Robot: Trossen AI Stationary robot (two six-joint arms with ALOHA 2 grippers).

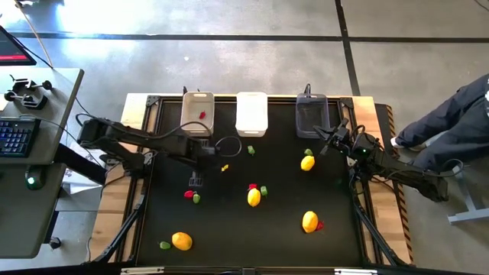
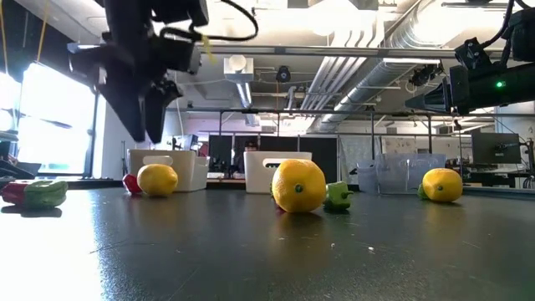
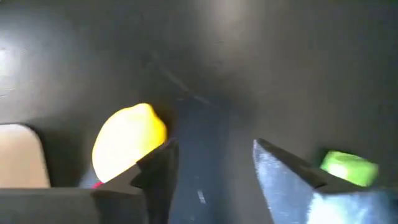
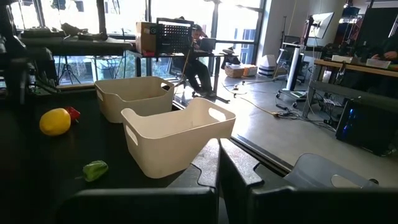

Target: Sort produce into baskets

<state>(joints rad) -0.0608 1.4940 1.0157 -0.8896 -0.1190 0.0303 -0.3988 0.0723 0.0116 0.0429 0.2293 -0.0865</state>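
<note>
Fingers of the left gripper (image 1: 210,147) stand spread apart with nothing between them; from its wrist camera I see bare dark table (image 3: 280,62) in the gap, a yellow lemon (image 3: 127,144) just outside one finger and a green piece (image 3: 349,167) just outside the other, neither clearly touching. From above, that gripper hangs over the table just in front of the beige basket (image 1: 197,112), which holds one small red piece (image 1: 202,115). A white basket (image 1: 251,113) sits beside the beige one and a dark grey basket (image 1: 312,114) beside that, all three in a row along the far edge. The right gripper (image 1: 333,140) waits near the front corner of the dark grey basket, fingers clenched on nothing. Loose produce is scattered over the table: a lemon with a red piece (image 1: 225,167) and a small green piece (image 1: 250,150) near the left gripper, a lemon with a green bit (image 1: 307,162) in front of the grey basket, a lemon mid-table (image 1: 254,197) with red and green pieces touching or just beside it, a red-and-green pair (image 1: 192,196) left of that, a lemon with a red piece (image 1: 309,221) toward the near right, and an orange fruit (image 1: 181,241) with a green piece beside it at the near left.
</note>
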